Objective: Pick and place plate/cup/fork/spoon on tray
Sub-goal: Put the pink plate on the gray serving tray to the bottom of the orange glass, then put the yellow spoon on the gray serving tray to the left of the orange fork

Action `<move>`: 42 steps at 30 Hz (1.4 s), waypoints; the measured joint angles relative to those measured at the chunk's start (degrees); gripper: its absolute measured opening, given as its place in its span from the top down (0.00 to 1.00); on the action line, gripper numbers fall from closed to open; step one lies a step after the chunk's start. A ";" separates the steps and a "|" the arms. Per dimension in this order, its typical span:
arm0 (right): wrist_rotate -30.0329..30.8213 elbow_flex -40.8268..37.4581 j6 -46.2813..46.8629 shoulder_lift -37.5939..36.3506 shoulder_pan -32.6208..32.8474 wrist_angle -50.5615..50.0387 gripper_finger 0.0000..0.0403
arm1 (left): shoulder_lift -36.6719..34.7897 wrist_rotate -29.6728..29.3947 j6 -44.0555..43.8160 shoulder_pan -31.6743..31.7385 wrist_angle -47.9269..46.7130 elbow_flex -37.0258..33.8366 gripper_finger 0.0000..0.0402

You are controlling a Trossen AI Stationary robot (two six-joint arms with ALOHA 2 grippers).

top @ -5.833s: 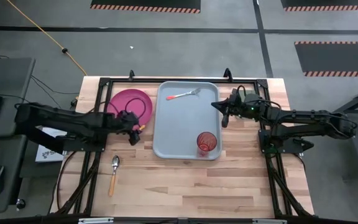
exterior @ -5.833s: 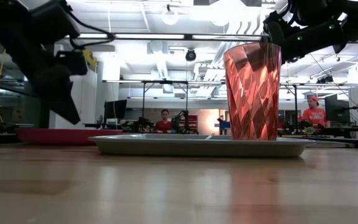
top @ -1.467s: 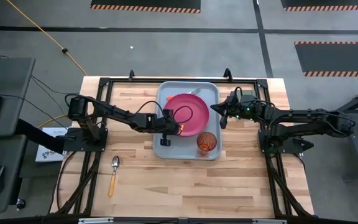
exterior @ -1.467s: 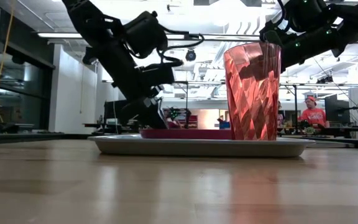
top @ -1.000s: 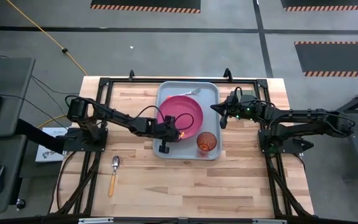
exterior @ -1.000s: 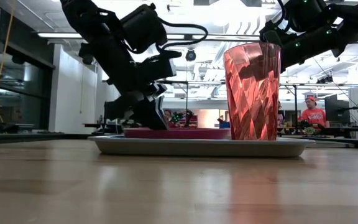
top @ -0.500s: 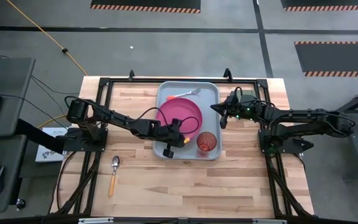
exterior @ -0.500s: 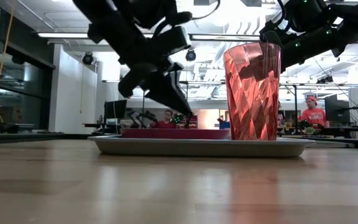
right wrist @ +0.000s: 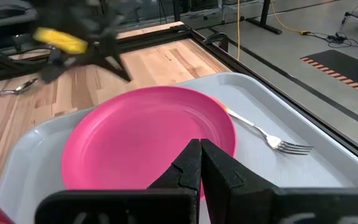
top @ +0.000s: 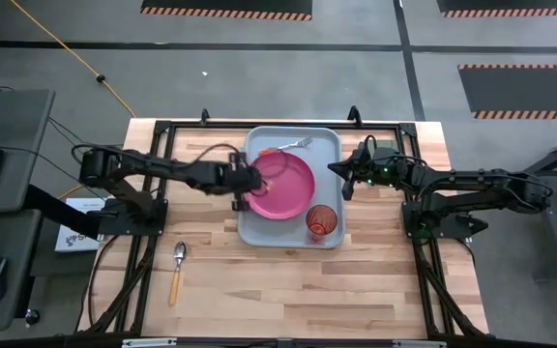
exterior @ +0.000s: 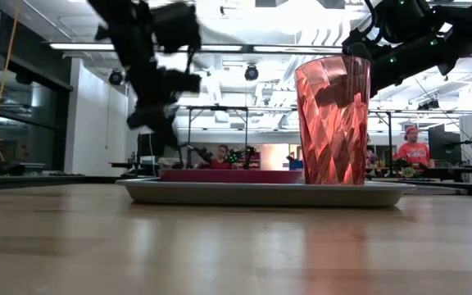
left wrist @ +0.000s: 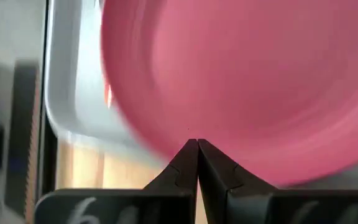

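Plate [top: 281, 185], cup [top: 321, 221] and fork [top: 288, 147] already sit on the tray [top: 333, 159], so the left end effector [top: 240, 180], fingers together and empty at the tray's edge, seems free for the spoon [top: 178, 268] lying on the surface [top: 288, 290], while the right end effector [top: 348, 179] waits shut beside the tray.

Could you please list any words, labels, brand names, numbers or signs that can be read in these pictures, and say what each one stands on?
No text can be read in any view.
The white sheet beside the table's left edge carries dark marks, too small to read.
The plate, cup, fork, spoon and tray show no lettering.
The striped floor markings are bare hazard stripes, without words.
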 joint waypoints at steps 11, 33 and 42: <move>-0.13 0.00 -0.37 0.00 0.00 -0.51 1.00 | -0.79 8.28 -4.58 11.89 1.76 -7.04 1.00; 0.14 0.00 -2.06 0.00 -0.02 -0.64 1.00 | -3.11 12.02 -1.39 11.72 3.76 -6.46 1.00; 1.82 0.00 -2.08 0.00 -0.04 -0.64 1.00 | -18.44 27.18 -13.25 8.46 -4.57 -5.18 1.00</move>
